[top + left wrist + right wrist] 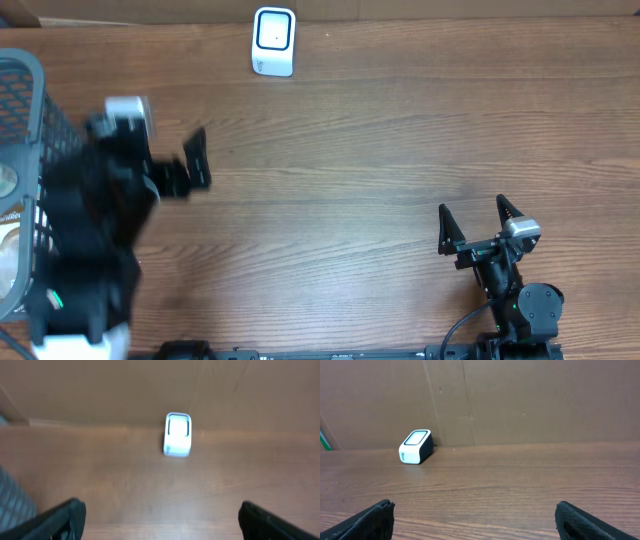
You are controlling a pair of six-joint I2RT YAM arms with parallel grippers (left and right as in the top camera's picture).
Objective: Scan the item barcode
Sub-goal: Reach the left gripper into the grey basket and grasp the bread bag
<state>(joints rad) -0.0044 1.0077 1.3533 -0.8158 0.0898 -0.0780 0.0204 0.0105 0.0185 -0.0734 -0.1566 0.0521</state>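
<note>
Grey mesh basket (20, 110) at the wooden table's (350, 170) left edge, brown cardboard wall (530, 400) behind

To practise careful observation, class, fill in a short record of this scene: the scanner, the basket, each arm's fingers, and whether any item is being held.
barcode scanner: white, standing at the far edge of the table
basket: grey mesh, at the left edge; contents barely in view
left fingers: open, empty, beside the basket, facing the scanner
right fingers: open, empty, at the front right of the table
item held: none
</note>
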